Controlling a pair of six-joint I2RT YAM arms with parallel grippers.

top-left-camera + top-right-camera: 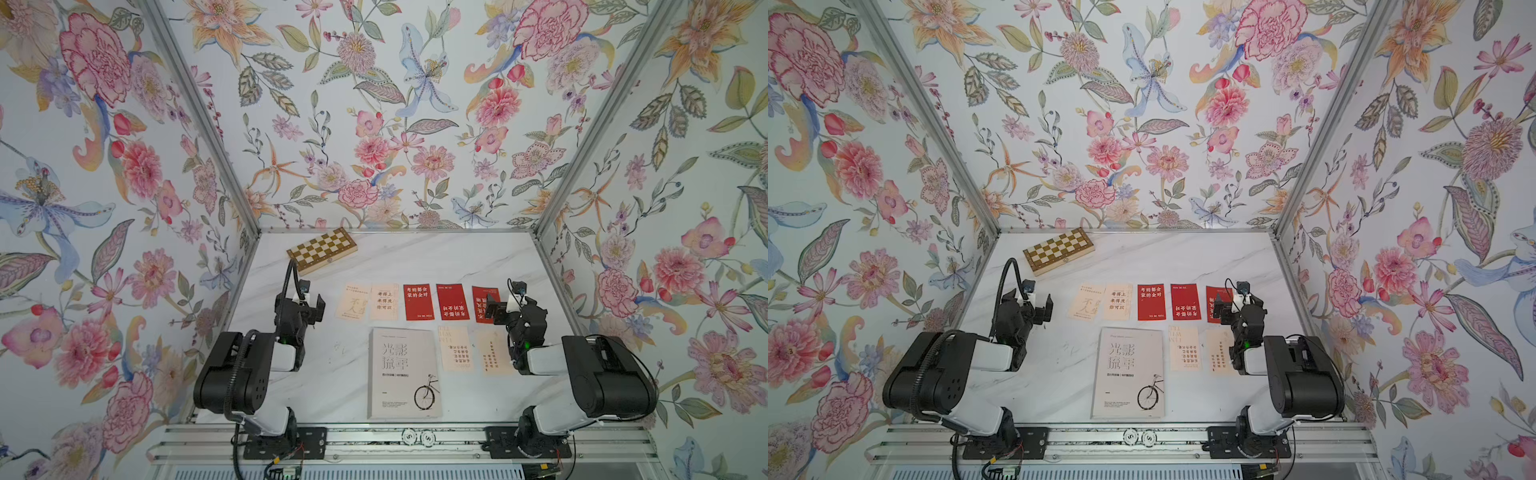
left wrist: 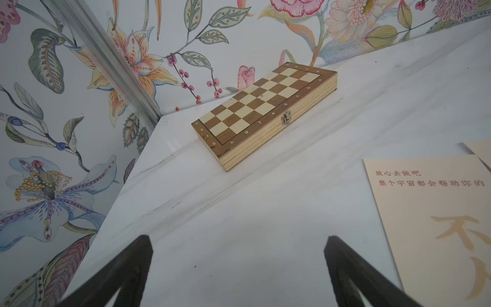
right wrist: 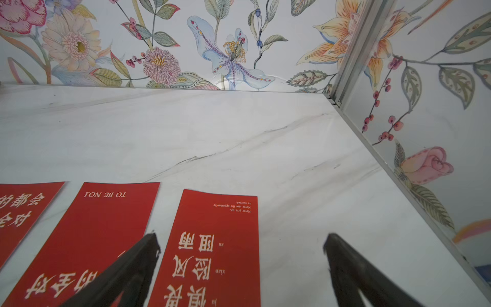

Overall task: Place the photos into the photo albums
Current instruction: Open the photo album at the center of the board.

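Soft, even light, hardly any shadow; a small glare ring by the table's [image 3: 239,127] far edge; my left fingers [image 2: 125,273] blur, walls [image 1: 104,166] bow outward

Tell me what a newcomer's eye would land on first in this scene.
The loud floral walls come first, then the three red cards lying in a row on the white table. The closed cream album with a bicycle on its cover lies centre front, and a chessboard box sits near the far left corner.

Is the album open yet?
No, the album lies shut on the table, its bicycle cover facing up.
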